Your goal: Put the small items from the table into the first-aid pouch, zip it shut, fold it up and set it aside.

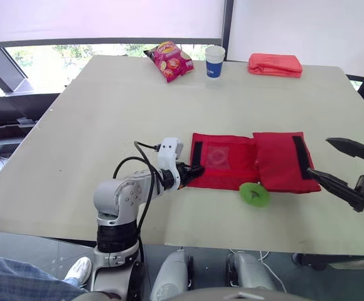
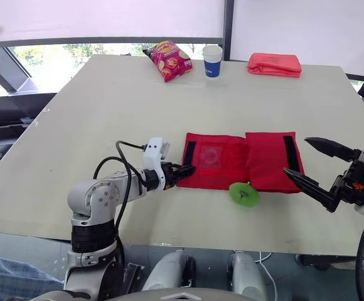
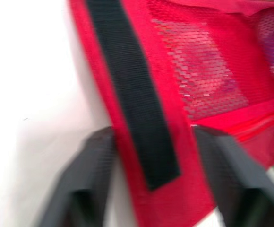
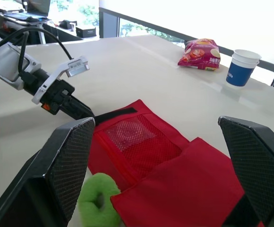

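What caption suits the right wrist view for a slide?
Open right gripper frames a red pouch, a green ring beside it, and the left gripper at the pouch's far end.

Red first-aid pouch (image 1: 257, 162), unfolded flat, mesh pocket (image 1: 218, 157) up; green ring (image 1: 255, 194) against its near edge.

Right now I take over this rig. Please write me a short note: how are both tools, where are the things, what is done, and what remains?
Left tool: open, fingers either side of the pouch's left edge by the black strip.
Right tool: open, holding nothing, in the air off the pouch's right end.
Red pouch: lying unfolded on the table.
Green ring: on the table at the pouch's near edge, not inside.
Done: nothing certain.
Left: put the ring in, zip, fold, set aside.
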### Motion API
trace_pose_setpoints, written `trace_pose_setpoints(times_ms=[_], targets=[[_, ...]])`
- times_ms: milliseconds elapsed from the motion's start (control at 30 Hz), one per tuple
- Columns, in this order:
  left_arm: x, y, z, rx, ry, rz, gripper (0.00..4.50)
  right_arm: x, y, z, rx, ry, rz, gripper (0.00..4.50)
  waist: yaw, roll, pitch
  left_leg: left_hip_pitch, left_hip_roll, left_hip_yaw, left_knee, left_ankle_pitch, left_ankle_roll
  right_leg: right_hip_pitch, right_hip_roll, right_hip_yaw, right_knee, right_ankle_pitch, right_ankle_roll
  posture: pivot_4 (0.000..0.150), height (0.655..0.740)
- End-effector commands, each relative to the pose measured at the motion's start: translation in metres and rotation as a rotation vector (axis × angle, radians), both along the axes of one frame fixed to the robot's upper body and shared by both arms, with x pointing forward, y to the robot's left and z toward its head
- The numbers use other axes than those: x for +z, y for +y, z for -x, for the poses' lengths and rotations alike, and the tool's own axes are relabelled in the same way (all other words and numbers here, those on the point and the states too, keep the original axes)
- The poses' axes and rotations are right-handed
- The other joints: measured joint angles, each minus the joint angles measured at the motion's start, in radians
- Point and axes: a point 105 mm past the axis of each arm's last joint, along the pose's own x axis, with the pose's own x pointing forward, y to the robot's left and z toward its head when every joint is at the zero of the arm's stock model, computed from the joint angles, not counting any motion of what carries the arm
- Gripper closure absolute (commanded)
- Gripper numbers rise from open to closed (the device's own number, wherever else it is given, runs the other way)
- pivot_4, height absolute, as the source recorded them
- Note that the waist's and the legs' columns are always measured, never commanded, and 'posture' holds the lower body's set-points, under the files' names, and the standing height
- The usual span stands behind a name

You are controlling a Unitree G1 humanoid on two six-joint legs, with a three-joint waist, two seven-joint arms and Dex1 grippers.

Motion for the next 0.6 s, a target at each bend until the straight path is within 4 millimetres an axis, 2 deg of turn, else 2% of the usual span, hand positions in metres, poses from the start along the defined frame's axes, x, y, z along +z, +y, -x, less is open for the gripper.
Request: trace_pose_setpoints(times_ms=[33, 100, 367, 600], targets=[[-0.032, -0.007, 0.015, -0.034, 0.15, -0.019, 3.69, 0.008, 0.003, 0.003, 0.011, -0.036, 0.004, 0.0, 0.0, 0.0, 0.0, 0.0, 0.0, 0.0, 0.0, 0.0, 0.0, 0.0, 0.0, 0.0, 0.0, 0.0, 0.0, 0.15, 0.74], [-0.031, -0.004, 0.013, -0.02, 0.14, -0.015, 4.48, 0.008, 0.004, 0.003, 0.011, -0.036, 0.003, 0.0, 0.0, 0.0, 0.0, 0.0, 0.0, 0.0, 0.0, 0.0, 0.0, 0.0, 0.0, 0.0, 0.0, 0.0, 0.0, 0.15, 0.74], [-0.007, 0.008, -0.006, 0.011, -0.012, 0.045, 4.48, 0.005, 0.003, 0.002, 0.009, -0.027, -0.008, 0.0, 0.001, 0.0, -0.001, -0.001, 0.0, -0.001, 0.0, 0.0, 0.0, 0.0, -0.001, 0.001, 0.0, 0.0, 0.0, 0.15, 0.74], [0.036, 0.059, -0.026, -0.078, -0.176, 0.06, 4.48, 0.0, 0.005, 0.002, 0.023, -0.005, -0.002, 0.0, -0.015, -0.006, 0.003, -0.001, 0.003, -0.001, 0.0, 0.0, 0.0, -0.003, 0.001, 0.0, 0.0, 0.0, -0.001, 0.15, 0.74]])
